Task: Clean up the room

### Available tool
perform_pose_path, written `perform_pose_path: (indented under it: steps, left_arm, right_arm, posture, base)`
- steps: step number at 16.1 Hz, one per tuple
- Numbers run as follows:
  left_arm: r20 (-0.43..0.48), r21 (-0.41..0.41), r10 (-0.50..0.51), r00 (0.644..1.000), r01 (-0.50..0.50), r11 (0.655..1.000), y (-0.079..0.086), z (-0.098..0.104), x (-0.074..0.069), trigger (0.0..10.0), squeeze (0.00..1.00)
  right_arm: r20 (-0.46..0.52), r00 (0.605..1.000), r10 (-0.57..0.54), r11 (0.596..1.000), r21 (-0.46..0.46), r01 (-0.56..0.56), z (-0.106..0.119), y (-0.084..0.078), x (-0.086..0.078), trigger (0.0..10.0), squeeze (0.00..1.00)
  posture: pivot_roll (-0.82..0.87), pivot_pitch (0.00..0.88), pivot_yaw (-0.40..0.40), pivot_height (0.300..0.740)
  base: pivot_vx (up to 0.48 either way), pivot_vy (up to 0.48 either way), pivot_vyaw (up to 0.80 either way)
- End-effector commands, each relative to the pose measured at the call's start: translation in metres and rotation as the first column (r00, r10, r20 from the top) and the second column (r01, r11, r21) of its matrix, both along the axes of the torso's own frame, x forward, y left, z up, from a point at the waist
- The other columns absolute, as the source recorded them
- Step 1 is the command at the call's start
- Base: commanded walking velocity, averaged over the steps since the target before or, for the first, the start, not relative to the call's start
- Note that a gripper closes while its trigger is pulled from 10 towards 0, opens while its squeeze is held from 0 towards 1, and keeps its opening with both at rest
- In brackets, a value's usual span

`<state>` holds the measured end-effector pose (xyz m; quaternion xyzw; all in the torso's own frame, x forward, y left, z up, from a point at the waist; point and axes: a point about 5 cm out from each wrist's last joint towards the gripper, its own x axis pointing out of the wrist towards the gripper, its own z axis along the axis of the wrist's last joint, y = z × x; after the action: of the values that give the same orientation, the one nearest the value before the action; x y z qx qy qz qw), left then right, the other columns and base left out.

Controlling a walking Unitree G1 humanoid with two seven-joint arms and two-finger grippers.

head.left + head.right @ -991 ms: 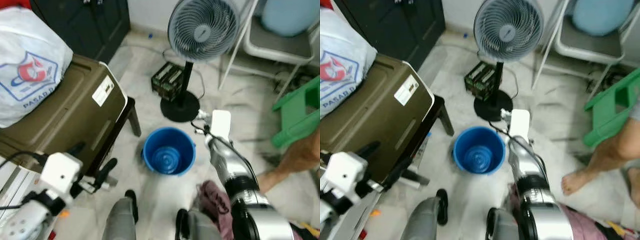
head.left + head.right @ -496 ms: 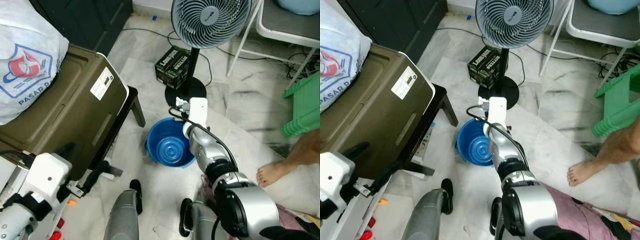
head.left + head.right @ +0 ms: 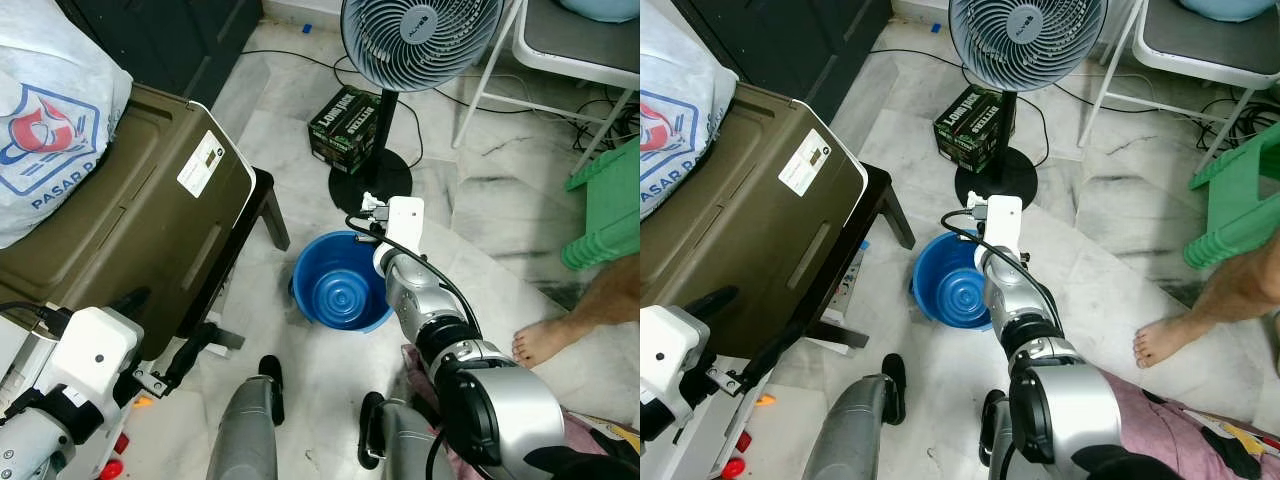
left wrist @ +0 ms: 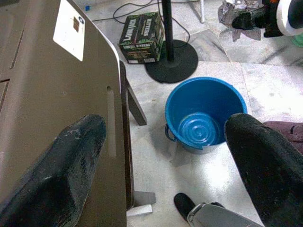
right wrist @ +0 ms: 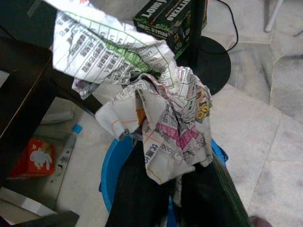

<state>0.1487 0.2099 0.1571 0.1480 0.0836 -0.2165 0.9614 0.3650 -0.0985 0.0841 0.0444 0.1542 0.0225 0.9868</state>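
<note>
My right gripper (image 5: 171, 177) is shut on a crumpled wad of newspaper (image 5: 161, 109). In the left eye view the right gripper (image 3: 368, 207) hangs above the far rim of the blue bucket (image 3: 333, 288) on the marble floor. The wad of newspaper (image 4: 233, 10) also appears in the left wrist view, up beyond the bucket (image 4: 204, 118), whose inside looks bare. Low at the left, my left gripper (image 3: 168, 325) is open beside the brown bin, holding nothing.
A standing fan (image 3: 418, 40) and a dark carton (image 3: 345, 126) stand just behind the bucket. A brown storage bin (image 3: 120, 230) with a white plastic bag (image 3: 50, 120) fills the left. A green stool (image 3: 610, 210) and a person's bare foot (image 3: 545, 340) are at the right.
The head camera has shifted. My right arm swung left, carrying the newspaper from beside the bucket to above its far rim. The left gripper has stayed open in about the same place.
</note>
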Motion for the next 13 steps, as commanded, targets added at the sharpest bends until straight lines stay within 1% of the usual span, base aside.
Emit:
perform_pose_path:
  steps: [1,3,8,9,10,11,12,13]
  left_arm:
    - [-0.026,0.0,-0.008,1.0,0.008,1.0,-0.002,-0.002,-0.005,10.0,0.0]
    - [-0.025,0.0,-0.006,1.0,0.006,1.0,-0.002,-0.002,-0.005,10.0,0.0]
    - [-0.021,0.006,-0.005,1.0,0.005,1.0,-0.002,-0.002,-0.005,10.0,0.0]
    - [-0.017,0.007,-0.006,1.0,0.006,1.0,-0.003,-0.002,-0.004,10.0,0.0]
    - [-0.01,0.01,-0.004,1.0,0.005,1.0,-0.003,-0.001,-0.002,10.0,0.0]
    - [-0.01,0.01,-0.004,1.0,0.005,1.0,-0.003,-0.001,-0.002,10.0,0.0]
    - [-0.002,0.01,-0.004,1.0,0.004,1.0,-0.003,0.0,0.0,10.0,0.0]
    - [0.026,0.001,-0.001,1.0,0.001,1.0,-0.005,0.001,0.008,10.0,0.0]
  right_arm:
    - [-0.022,1.0,0.011,1.0,0.014,-0.011,-0.005,0.005,-0.003,10.0,1.0]
    - [-0.002,1.0,0.022,1.0,-0.002,-0.022,-0.002,0.006,-0.001,10.0,1.0]
    - [0.019,0.999,0.029,1.0,0.009,-0.03,0.003,0.012,0.001,10.0,1.0]
    - [0.034,0.999,0.033,0.999,0.018,-0.033,0.006,0.013,0.002,10.0,1.0]
    - [0.061,0.997,0.049,0.998,0.046,-0.052,0.011,0.018,0.003,10.0,1.0]
    - [0.061,0.997,0.049,0.998,0.046,-0.052,0.011,0.018,0.003,10.0,1.0]
    - [0.077,0.994,0.083,0.994,0.068,-0.088,0.012,0.024,0.002,10.0,1.0]
    - [0.108,0.971,0.215,0.97,0.096,-0.225,0.008,0.041,-0.01,10.0,1.0]
  posture:
    - [0.35,0.371,0.065,0.74]
    - [0.35,0.369,0.063,0.74]
    - [0.35,0.365,0.063,0.74]
    - [0.35,0.361,0.064,0.74]
    - [0.34,0.363,0.065,0.74]
    - [0.34,0.363,0.065,0.74]
    - [0.33,0.357,0.063,0.74]
    - [0.3,0.337,0.053,0.74]
  base:
    - [0.0,0.0,0.0]
    - [0.0,0.0,0.0]
    - [0.0,0.0,0.0]
    - [0.0,0.0,0.0]
    - [0.0,0.0,0.0]
    - [0.0,0.0,0.0]
    - [0.0,0.0,0.0]
    - [0.0,0.0,0.0]
